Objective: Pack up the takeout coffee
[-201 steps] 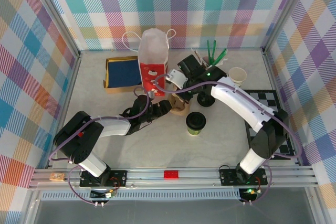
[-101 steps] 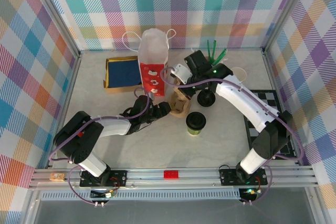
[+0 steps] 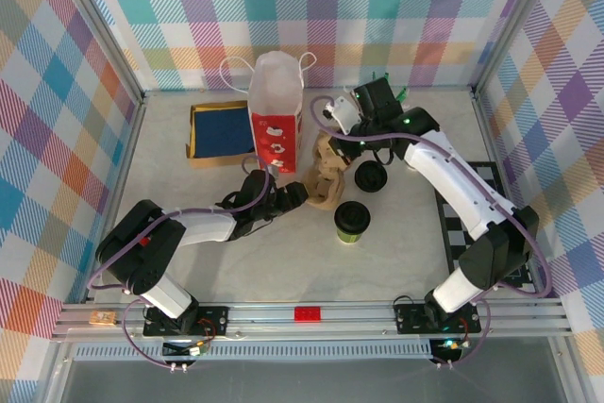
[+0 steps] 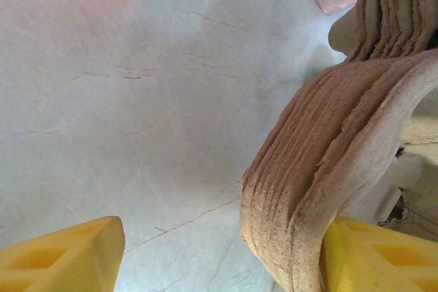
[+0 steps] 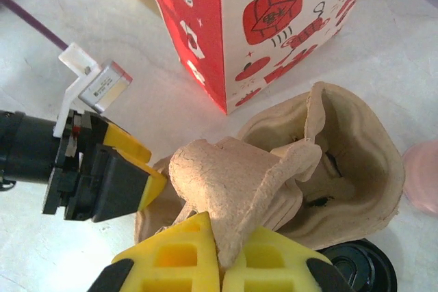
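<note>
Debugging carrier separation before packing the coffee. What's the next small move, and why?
Probably close the left tool on the carrier stack: its jaws stand open astride the stack's edge, while the right tool is shut on the top carrier, so pinning should free it.

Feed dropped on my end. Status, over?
Left gripper open, straddling carrier stack edge. Right gripper shut on top carrier. Takeout coffee upright, lidded, no gripper on it. Between it and red bag: carrier stack.

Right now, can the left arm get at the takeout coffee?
Probably not directly: the left tool straddles the carrier stack, though the takeout coffee stands nearby in the open.
</note>
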You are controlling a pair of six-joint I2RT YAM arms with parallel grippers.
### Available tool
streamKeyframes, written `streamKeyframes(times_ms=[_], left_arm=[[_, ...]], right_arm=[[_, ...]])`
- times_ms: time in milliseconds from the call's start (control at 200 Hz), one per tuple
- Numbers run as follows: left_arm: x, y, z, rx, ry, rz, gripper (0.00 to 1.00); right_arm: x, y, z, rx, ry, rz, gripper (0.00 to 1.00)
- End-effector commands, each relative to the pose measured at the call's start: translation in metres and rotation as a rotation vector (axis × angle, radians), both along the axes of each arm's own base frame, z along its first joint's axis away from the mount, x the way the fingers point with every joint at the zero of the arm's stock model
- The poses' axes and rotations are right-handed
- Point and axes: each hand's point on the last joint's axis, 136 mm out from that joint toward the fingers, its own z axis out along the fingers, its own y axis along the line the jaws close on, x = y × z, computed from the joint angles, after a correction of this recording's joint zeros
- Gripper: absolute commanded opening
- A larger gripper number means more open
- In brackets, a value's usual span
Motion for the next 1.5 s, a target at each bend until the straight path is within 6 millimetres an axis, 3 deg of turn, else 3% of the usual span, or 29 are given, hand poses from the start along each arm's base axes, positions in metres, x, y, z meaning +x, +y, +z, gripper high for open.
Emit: streamKeyframes(times_ms=[0,535,840,1030,1306,1491], left_arm=[[-0.024,0.022,-0.045,0.148,0.135,0.002,0.72],[-0.032,0.031,-0.063,0.201,0.184,0.005,0.72],[-0.038,0.038,-0.07,0.233,0.205,0.015,0.72],[-0.041,0.047,-0.073,0.265,0.214,0.033,0.72],[-0.041,0.049,-0.069,0.271,0.211,0.041,0.72],[-0.037,0.046,-0.05,0.256,0.182,0.033,0.72]], right_arm=[[0.023,-0.005,0.065,0.133,-0.189,-0.054,0.0],[0.037,-0.016,0.081,0.289,-0.159,-0.1,0.0],[0.044,-0.028,0.094,0.464,-0.089,-0.143,0.0],[0.047,-0.027,0.093,0.522,-0.046,-0.133,0.0],[0.051,-0.026,0.099,0.611,0.005,-0.109,0.0],[0.043,-0.026,0.101,0.61,0.001,-0.084,0.0]])
